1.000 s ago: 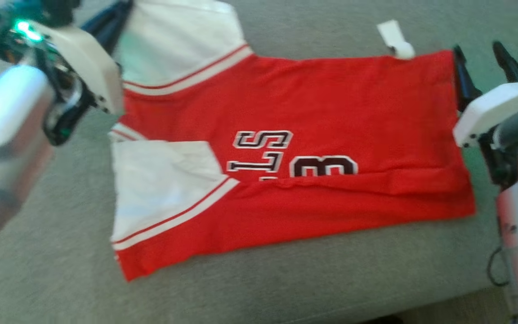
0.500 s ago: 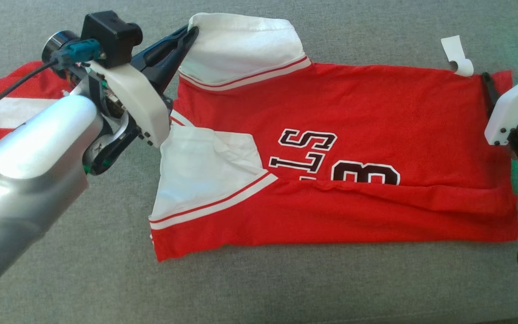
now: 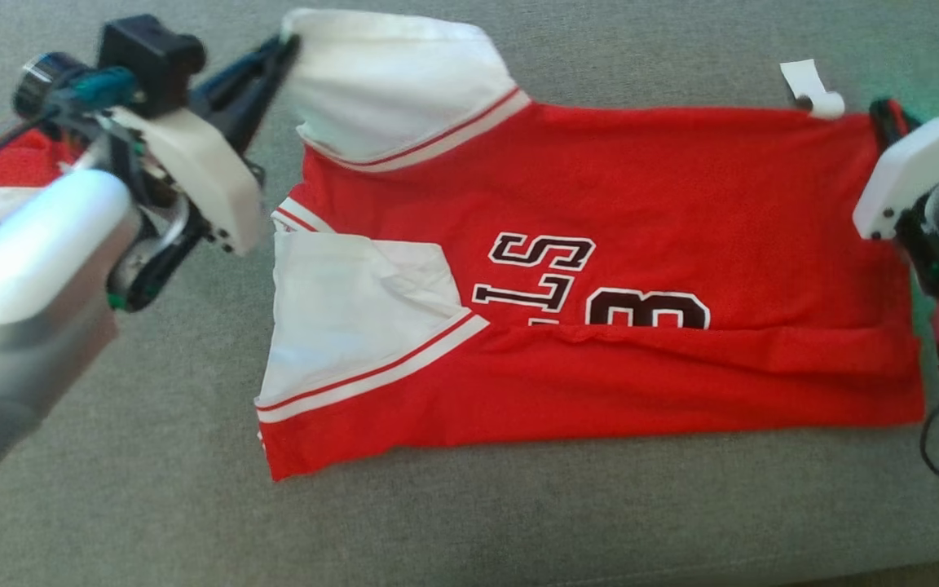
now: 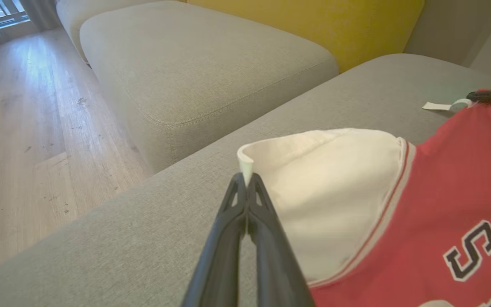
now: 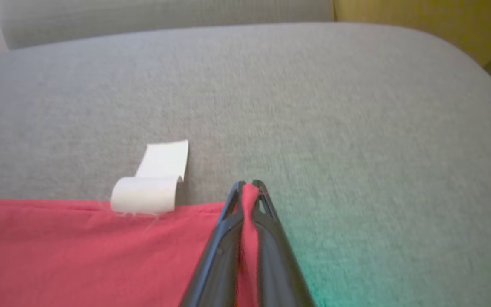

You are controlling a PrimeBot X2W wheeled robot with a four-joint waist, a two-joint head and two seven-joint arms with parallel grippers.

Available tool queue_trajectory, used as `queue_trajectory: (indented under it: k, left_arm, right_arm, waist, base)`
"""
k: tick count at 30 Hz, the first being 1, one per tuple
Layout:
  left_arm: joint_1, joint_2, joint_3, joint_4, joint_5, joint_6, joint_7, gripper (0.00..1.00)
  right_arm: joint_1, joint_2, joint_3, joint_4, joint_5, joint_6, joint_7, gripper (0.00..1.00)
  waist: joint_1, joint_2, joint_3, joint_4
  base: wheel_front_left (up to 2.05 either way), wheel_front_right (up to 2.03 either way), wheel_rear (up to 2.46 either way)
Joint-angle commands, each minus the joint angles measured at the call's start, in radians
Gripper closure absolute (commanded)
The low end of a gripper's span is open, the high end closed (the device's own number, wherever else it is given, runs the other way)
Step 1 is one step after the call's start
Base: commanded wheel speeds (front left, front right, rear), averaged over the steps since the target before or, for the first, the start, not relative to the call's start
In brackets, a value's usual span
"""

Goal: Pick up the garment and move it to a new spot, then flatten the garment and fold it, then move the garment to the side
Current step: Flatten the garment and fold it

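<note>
The red jersey (image 3: 681,187) lay flat on the grey sofa cushion (image 3: 518,522), its lettering half buried under a fold. The left gripper (image 4: 245,179) had its jaws pinching the white sleeve edge. The right gripper (image 5: 249,189), largely hidden behind its housing from the head view, had its jaws pinching the red corner.

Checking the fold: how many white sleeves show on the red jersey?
2. The far sleeve is pinched in the left tool; the near sleeve lies flat on the jersey.
</note>
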Motion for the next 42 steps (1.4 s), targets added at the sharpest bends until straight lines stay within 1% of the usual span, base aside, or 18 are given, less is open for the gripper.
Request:
queue_trajectory:
  k: [1,6,11,14,15,20,21,24,27,34,38,42]
  left_arm:
    - [-0.048,0.048,0.061,0.0,0.001,0.009,-0.018,1.0]
    - [-0.077,0.05,0.098,0.052,-0.001,0.026,-0.064,1.0]
    - [-0.132,0.032,0.111,0.126,0.023,0.017,-0.105,1.0]
    - [-0.172,0.008,0.125,0.181,0.036,0.014,-0.145,1.0]
    - [-0.198,-0.01,0.129,0.218,0.047,0.007,-0.169,1.0]
    - [-0.238,-0.052,0.128,0.297,0.068,-0.011,-0.221,1.0]
    - [-0.238,-0.052,0.128,0.297,0.068,-0.011,-0.221,1.0]
    - [-0.228,-0.07,0.115,0.33,0.071,-0.032,-0.233,1.0]
    - [-0.206,-0.075,0.098,0.35,0.074,-0.05,-0.24,1.0]
    - [-0.132,-0.054,0.065,0.327,0.073,-0.072,-0.252,1.0]
    - [-0.072,-0.022,0.043,0.262,0.053,-0.081,-0.224,1.0]
    - [-0.001,0.02,0.016,0.163,0.024,-0.085,-0.168,1.0]
  right_arm:
    - [-0.054,-0.008,0.023,-0.044,0.017,0.007,-0.031,1.0]
    - [-0.114,-0.01,0.054,-0.062,0.049,0.007,-0.096,1.0]
    - [-0.184,-0.003,0.082,-0.058,0.078,0.007,-0.15,1.0]
    - [-0.227,0.004,0.09,-0.041,0.088,0.007,-0.178,1.0]
    - [-0.253,0.005,0.096,-0.025,0.087,0.007,-0.198,1.0]
    - [-0.293,0.004,0.116,0.012,0.078,0.007,-0.264,1.0]
    - [-0.293,0.004,0.116,0.012,0.078,0.007,-0.264,1.0]
    - [-0.287,-0.001,0.136,0.035,0.08,0.007,-0.289,1.0]
    - [-0.268,-0.015,0.166,0.048,0.089,0.007,-0.312,1.0]
    - [-0.18,-0.057,0.264,0.043,0.165,0.007,-0.314,1.0]
    - [-0.122,-0.092,0.328,0.024,0.235,0.007,-0.274,1.0]
    - [-0.066,-0.143,0.38,0.01,0.304,0.007,-0.219,1.0]
  waist:
    - [-0.0001,0.0,0.0,-0.005]
    - [-0.0001,0.0,0.008,-0.011]
    - [-0.0001,0.0,0.027,-0.016]
    - [-0.0001,0.0,0.038,-0.018]
    - [-0.0001,0.0,0.045,-0.017]
    - [-0.0001,0.0,0.047,-0.014]
    - [-0.0001,0.0,0.047,-0.014]
    - [-0.0001,0.0,0.035,-0.008]
    - [-0.0001,0.0,0.017,-0.001]
    - [-0.0001,0.0,-0.048,0.012]
    - [-0.0001,0.0,-0.088,0.018]
    - [-0.0001,0.0,-0.126,0.026]
  base:
    - [0.0,0.0,0.0]
    - [0.0,0.0,0.0]
    - [0.0,0.0,0.0]
    - [0.0,0.0,0.0]
    - [0.0,0.0,0.0]
    - [0.0,0.0,0.0]
    - [0.0,0.0,0.0]
    - [0.0,0.0,0.0]
    - [0.0,0.0,0.0]
    - [0.0,0.0,0.0]
    - [0.0,0.0,0.0]
    - [0.0,0.0,0.0]
